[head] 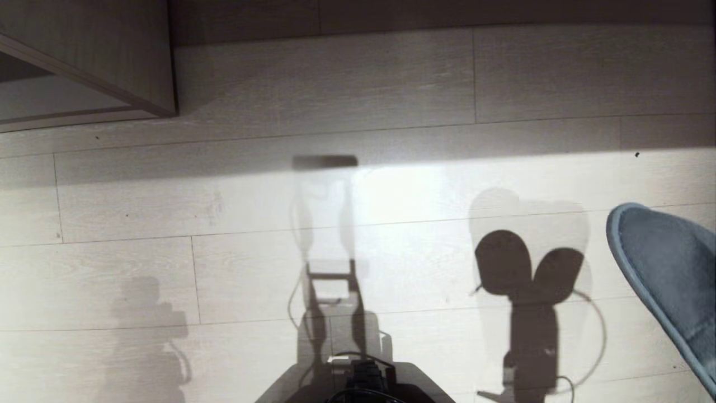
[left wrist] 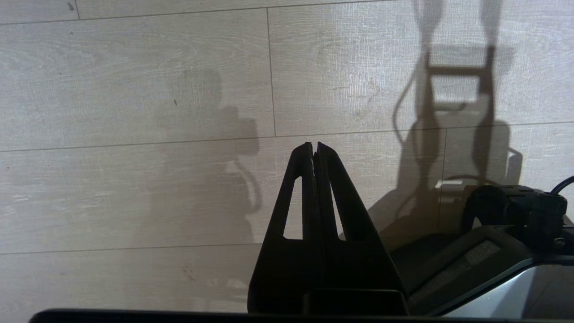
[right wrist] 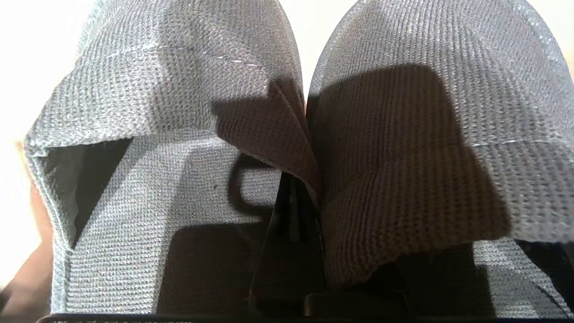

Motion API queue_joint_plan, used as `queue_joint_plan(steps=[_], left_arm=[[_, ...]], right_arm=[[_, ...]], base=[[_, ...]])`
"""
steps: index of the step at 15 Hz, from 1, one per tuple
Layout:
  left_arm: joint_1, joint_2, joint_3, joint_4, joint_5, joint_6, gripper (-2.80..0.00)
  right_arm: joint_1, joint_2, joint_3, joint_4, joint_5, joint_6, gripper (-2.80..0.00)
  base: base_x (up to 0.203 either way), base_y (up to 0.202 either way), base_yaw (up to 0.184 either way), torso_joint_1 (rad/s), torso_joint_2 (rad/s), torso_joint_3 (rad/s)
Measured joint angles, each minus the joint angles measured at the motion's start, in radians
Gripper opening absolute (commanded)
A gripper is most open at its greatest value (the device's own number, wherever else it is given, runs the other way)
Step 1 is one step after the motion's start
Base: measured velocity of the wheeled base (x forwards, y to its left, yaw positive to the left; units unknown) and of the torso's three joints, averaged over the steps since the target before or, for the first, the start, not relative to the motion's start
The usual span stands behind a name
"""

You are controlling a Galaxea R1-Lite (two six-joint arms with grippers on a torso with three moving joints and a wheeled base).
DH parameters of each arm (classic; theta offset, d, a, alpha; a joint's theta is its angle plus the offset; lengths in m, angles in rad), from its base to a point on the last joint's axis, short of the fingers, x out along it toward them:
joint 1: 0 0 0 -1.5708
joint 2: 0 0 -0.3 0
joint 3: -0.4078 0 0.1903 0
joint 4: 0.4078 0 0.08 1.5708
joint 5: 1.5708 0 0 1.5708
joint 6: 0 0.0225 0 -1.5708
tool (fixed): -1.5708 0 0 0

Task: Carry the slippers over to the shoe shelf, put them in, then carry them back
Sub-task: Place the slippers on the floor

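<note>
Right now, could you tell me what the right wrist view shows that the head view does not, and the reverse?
Only the right wrist view shows the right claw shut on the inner strap edges of both slippers, side by side. Only the head view shows a wooden cabinet corner, the robot's base, and shadows on the plank floor. Both show the slippers; the head view catches just one blue-edged slipper at its right edge.

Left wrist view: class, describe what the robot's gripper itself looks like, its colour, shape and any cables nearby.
The left gripper is matt black: two flat, tapering fingers forming a narrow triangle, each with a long cut-out slot. Beside it sits a black block on a grey housing, with a black cable running off.
</note>
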Motion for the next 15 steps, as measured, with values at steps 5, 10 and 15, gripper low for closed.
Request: queue_joint_plan(steps=[5, 10, 15], left_arm=[[0.0, 0.0, 0.0, 0.0, 0.0, 0.0, -2.8], [0.0, 0.0, 0.0, 0.0, 0.0, 0.0, -2.8], [0.0, 0.0, 0.0, 0.0, 0.0, 0.001, -2.8]], right_arm=[[-0.005, 0.569, -0.158, -0.384, 0.058, -0.061, -2.8], [-0.036, 1.089, -0.264, -0.898, 0.134, -0.076, -2.8], [-0.07, 1.378, -0.348, -1.289, 0.252, -0.029, 0.0]], base=[[0.0, 0.0, 0.0, 0.0, 0.0, 0.0], [0.0, 0.0, 0.0, 0.0, 0.0, 0.0], [0.0, 0.0, 0.0, 0.0, 0.0, 0.0]])
